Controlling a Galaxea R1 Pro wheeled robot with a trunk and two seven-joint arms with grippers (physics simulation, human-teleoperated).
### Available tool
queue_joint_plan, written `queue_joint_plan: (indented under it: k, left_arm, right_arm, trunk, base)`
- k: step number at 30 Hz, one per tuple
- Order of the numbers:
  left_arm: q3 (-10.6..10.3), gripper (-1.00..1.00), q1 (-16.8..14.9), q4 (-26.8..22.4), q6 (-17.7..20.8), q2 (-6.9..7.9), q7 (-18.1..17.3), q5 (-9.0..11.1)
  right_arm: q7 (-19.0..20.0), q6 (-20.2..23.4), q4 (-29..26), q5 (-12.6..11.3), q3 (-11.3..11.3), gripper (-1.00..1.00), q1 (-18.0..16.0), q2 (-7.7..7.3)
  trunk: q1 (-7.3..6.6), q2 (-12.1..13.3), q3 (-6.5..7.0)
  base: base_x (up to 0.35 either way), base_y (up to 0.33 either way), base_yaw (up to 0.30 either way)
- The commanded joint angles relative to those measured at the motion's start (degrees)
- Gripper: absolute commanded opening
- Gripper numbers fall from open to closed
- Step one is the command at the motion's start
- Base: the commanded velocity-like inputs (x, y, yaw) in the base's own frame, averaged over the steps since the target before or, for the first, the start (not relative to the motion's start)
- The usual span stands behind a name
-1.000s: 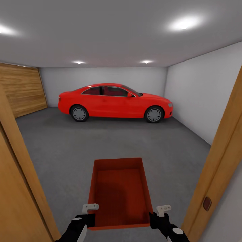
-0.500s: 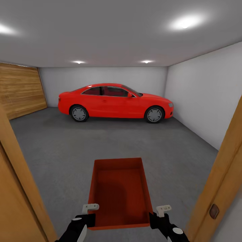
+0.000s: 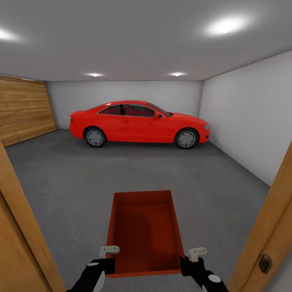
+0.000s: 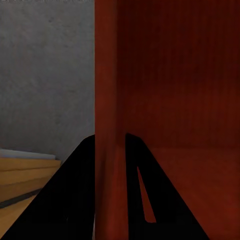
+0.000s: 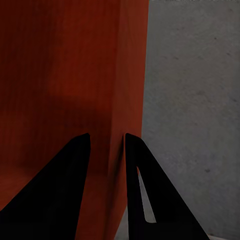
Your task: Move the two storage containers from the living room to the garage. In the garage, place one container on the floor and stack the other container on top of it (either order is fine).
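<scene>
Left tool (image 3: 106, 259): we clamp it on the left wall of the container, one finger inside, one outside.
Right tool (image 3: 194, 261): we grip the right wall the same way.
Container (image 3: 144, 233): one orange-red bin, held level between our two tools above the floor.
Edges: two wooden door jambs, left (image 3: 20, 219) and right (image 3: 269, 227), flank us.
Open room: wide grey concrete floor (image 3: 81, 178) ahead.
Count: one red car (image 3: 138, 123) by the far wall; four ceiling lights.
</scene>
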Motion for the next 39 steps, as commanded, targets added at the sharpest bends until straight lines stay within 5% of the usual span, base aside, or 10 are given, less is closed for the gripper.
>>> queue_joint_plan:
  k: [1, 19, 39]
  left_arm:
    - [0.7, -1.0, 0.0, 0.0, 0.5, 2.83, 1.2, -1.1]
    - [0.7, -1.0, 0.0, 0.0, 0.5, 2.83, 1.2, -1.1]
    - [0.7, -1.0, 0.0, 0.0, 0.5, 2.83, 1.2, -1.1]
  right_arm:
    - [1.0, -0.6, -0.2, 0.3, 0.9, -1.0, 0.0, -0.13]
    - [1.0, -0.7, -0.2, 0.3, 0.8, -1.0, 0.0, -0.13]
    - [1.0, -0.7, -0.2, 0.3, 0.8, -1.0, 0.0, -0.13]
  trunk:
    - [0.02, 0.0, -0.02]
    - [0.02, 0.0, -0.02]
    - [0.02, 0.0, -0.02]
  base:
    - [0.0, 0.0, 0.0]
    - [0.283, 0.0, 0.0]
    - [0.072, 0.0, 0.0]
